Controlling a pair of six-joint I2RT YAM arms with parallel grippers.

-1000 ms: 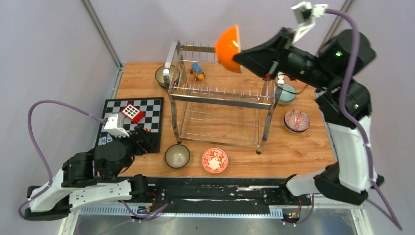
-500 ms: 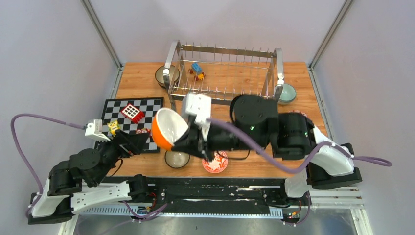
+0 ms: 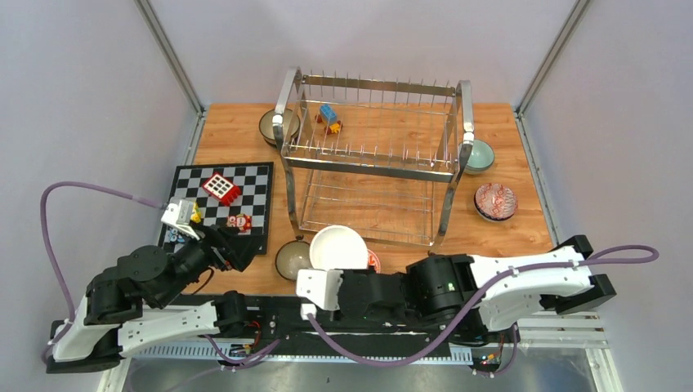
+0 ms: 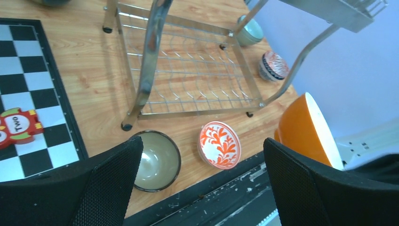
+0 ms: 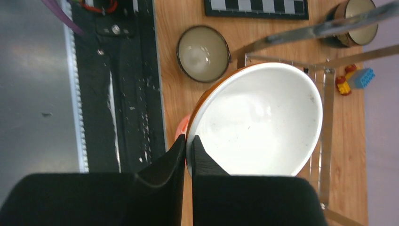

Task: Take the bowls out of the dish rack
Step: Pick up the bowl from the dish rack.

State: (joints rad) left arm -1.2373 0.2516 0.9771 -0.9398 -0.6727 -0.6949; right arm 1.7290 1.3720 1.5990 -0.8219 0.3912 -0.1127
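Orange-white bowl [image 3: 338,247]: off the dish rack [image 3: 368,170], held at the near edge of the surface [image 3: 237,139] with its white inside facing up.
Right hand [image 5: 188,141]: pinched tight on that bowl's rim.
Other bowls on the surface: brown bowl [image 3: 296,260] just left; red-leaf bowl [image 3: 374,261] partly hidden beneath; red patterned bowl [image 3: 495,202] and mint bowl [image 3: 478,155] right of the rack; dark bowl [image 3: 276,126] far left.
Left hand [image 4: 202,169]: jaws wide, holding nothing, beside the chequered board [image 3: 253,184].

Wooden table [image 3: 233,139]: dish rack [image 3: 369,168], chequered board [image 3: 253,192] and five bowls [image 3: 495,201] are supported directly.
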